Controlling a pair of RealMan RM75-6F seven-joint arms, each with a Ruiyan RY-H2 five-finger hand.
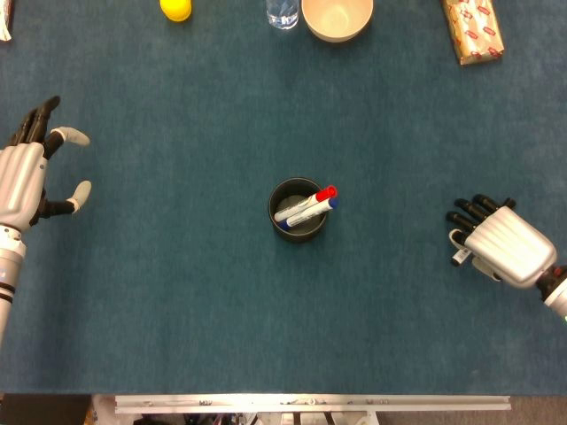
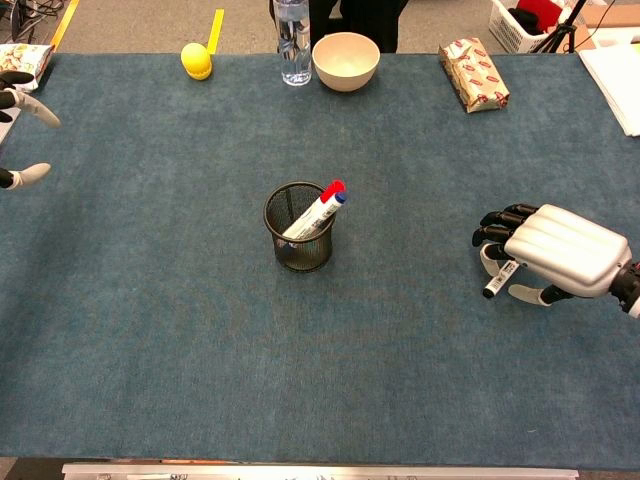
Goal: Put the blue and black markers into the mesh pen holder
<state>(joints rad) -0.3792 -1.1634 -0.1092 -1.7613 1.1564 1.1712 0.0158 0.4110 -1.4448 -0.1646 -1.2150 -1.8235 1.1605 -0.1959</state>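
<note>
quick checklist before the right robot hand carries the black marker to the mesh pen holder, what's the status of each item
1. Black marker held: ok, it sits under the curled fingers of the right robot hand, though how firm the grip is cannot be told.
2. Marker clear of the table: cannot tell; its tip looks low, close to the cloth.
3. Mesh pen holder upright: ok.
4. Room in the holder: ok, only the blue marker and red marker lean inside.
5. Path from hand to holder: ok, bare cloth between them.
6. Left robot hand out of the way: ok, at the far left edge, fingers spread.
</note>
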